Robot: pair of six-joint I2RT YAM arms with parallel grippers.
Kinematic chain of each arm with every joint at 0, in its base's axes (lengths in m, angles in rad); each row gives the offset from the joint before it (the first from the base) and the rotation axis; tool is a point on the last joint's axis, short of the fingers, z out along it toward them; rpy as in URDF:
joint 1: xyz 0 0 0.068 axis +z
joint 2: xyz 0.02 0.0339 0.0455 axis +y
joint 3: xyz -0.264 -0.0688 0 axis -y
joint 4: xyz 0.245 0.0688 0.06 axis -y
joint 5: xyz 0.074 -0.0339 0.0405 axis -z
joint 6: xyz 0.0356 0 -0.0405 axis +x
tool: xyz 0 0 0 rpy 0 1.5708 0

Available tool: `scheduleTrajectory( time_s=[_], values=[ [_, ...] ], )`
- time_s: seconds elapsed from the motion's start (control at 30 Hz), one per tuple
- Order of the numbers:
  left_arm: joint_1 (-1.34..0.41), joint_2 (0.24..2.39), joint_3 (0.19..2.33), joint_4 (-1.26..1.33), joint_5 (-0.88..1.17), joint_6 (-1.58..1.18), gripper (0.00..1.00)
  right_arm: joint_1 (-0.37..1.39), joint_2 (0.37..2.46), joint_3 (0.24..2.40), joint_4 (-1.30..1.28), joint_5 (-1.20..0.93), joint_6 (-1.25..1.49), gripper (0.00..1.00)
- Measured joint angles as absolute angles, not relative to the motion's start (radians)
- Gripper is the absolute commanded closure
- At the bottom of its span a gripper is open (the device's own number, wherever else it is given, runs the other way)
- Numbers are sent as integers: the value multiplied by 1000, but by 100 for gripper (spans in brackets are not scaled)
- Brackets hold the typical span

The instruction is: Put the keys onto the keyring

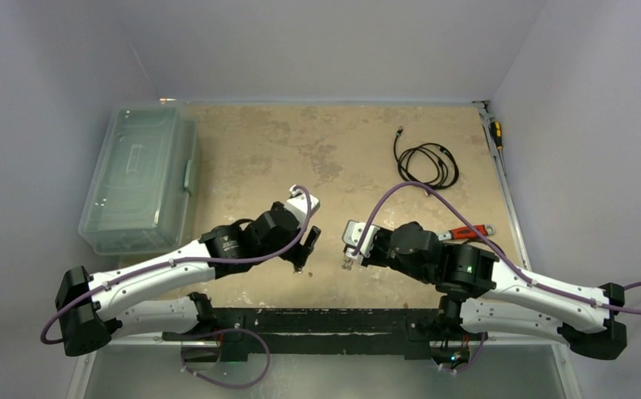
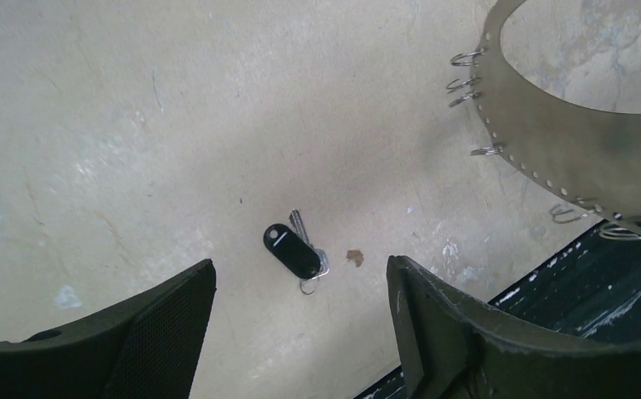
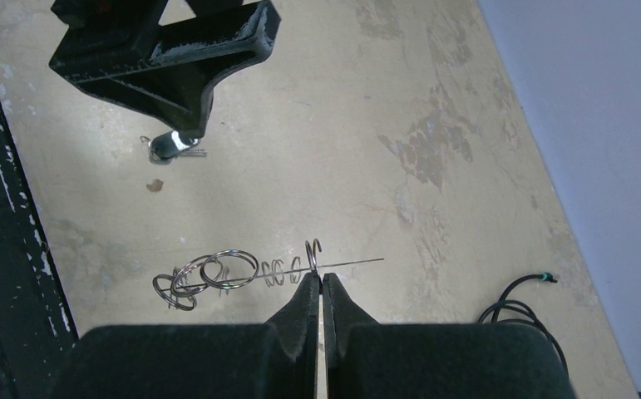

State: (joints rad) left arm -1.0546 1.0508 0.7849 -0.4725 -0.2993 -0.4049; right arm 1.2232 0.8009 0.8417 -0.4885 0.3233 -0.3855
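Keys (image 2: 296, 249): one silver key and its black oval fob lie together on the table (image 2: 134, 125), close to its near edge. Neither is on the keyring (image 2: 566, 141). Left gripper (image 1: 306, 251) hovers directly over them, jaws wide, holding nothing. Right gripper (image 3: 321, 287) is pinched tight on the keyring's thin edge, holding it just beside the keys. Small wire loops hang along the keyring's rim. Judgement: early stage. Pickup and threading of the keys remain.
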Motion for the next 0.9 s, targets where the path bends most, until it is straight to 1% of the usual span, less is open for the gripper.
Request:
scheduleTrajectory(
  time_s=[0.1,0.23,0.37,0.5,0.73,0.9],
  values=[
    [-1055,1090,886,-538,-271,-307,28,1223,800,842,-485,323,-386,100],
    [-1055,1215,1020,-639,-283,-196,26,1223,797,842,-484,323,-385,100],
    [-1055,1296,1028,-687,-275,-193,24,1223,797,842,-484,323,-385,100],
    [-1054,1311,966,-677,-268,-315,30,1223,798,842,-484,323,-385,100],
    [-1054,1341,760,-601,-250,-479,41,1223,805,842,-484,321,-385,100],
    [-1054,1360,721,-543,-239,-525,53,1223,805,842,-484,321,-385,100]
  ],
)
